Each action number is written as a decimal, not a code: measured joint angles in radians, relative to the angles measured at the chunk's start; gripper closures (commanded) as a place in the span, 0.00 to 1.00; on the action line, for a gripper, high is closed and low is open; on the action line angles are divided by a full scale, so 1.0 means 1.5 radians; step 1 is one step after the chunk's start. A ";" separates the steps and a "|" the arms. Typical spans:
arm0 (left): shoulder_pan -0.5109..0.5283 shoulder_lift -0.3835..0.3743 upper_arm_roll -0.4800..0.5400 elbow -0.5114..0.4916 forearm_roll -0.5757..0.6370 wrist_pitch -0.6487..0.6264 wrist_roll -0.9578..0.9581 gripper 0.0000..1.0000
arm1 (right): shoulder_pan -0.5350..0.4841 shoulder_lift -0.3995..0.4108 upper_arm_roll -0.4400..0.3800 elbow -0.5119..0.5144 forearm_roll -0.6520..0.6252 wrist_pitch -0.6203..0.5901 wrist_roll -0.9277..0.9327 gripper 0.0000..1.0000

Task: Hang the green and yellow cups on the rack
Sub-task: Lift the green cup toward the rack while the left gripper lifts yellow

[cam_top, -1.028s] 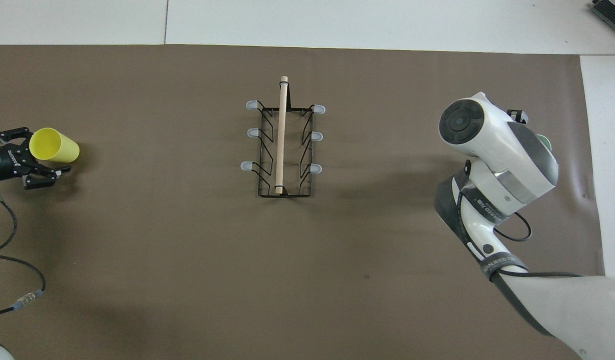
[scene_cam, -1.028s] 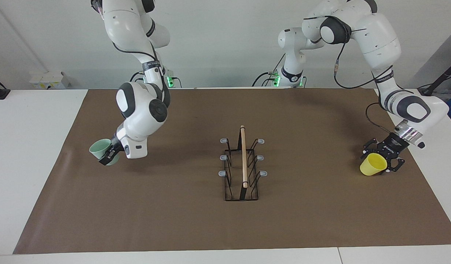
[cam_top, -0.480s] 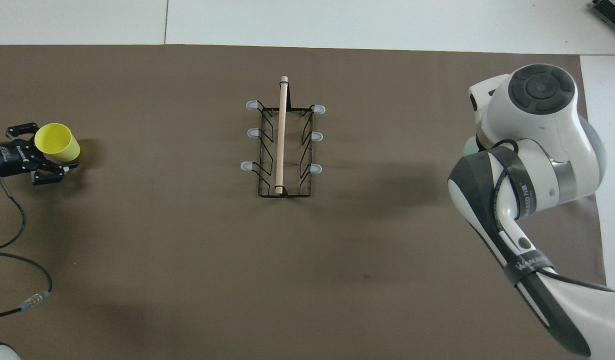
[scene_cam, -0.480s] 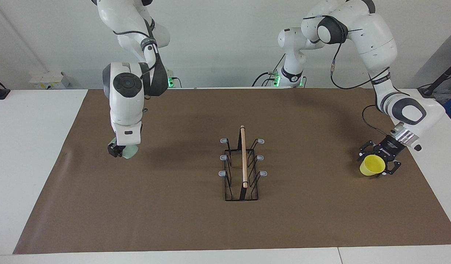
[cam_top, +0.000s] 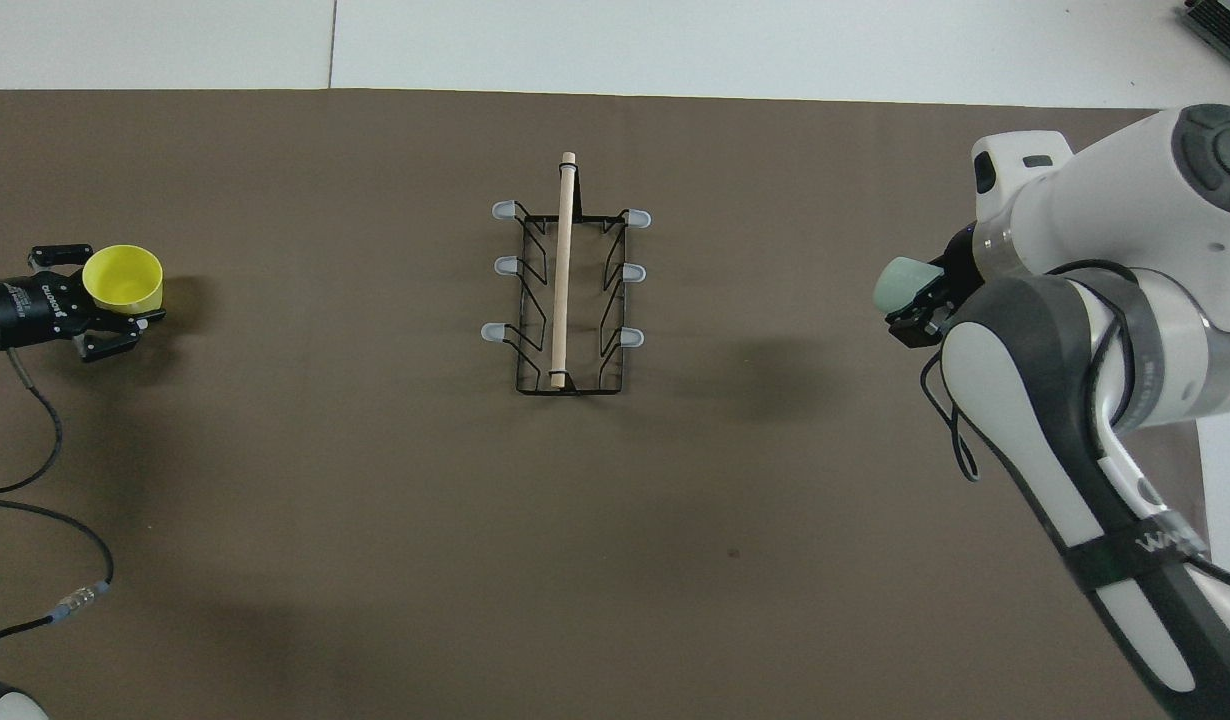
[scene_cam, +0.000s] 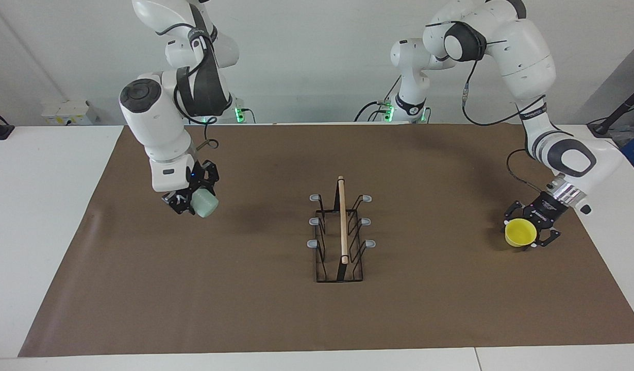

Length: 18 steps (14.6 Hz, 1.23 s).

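Brown mat [scene_cam: 276,309] covers the table; rack [scene_cam: 340,232] stands at its middle, all six prongs bare.

Right gripper [scene_cam: 190,198] is raised over the mat toward the right arm's end of the table, well apart from the rack. It is clamped on the green cup [scene_cam: 204,203], which lies tilted, base toward the rack.

Left gripper [scene_cam: 527,233] sits low over the mat toward the left arm's end, closing on the yellow cup [scene_cam: 520,232], mouth up. Cannot tell whether that cup touches the mat.
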 measured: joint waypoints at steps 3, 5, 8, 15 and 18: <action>-0.002 -0.020 -0.001 0.004 -0.001 0.000 0.000 1.00 | 0.008 -0.007 0.001 -0.003 0.104 0.052 0.000 1.00; -0.002 -0.046 -0.001 0.009 -0.001 0.000 0.001 1.00 | 0.019 -0.007 0.002 -0.006 0.179 0.093 -0.004 1.00; -0.003 -0.084 -0.001 0.021 0.045 0.000 0.003 1.00 | 0.035 -0.007 0.002 -0.019 0.315 0.164 -0.055 1.00; -0.021 -0.187 -0.036 0.027 0.254 0.000 0.001 1.00 | 0.068 -0.044 0.002 -0.137 0.714 0.304 -0.317 1.00; -0.022 -0.230 -0.073 0.028 0.339 0.001 -0.011 1.00 | 0.090 -0.080 0.003 -0.199 0.895 0.329 -0.432 1.00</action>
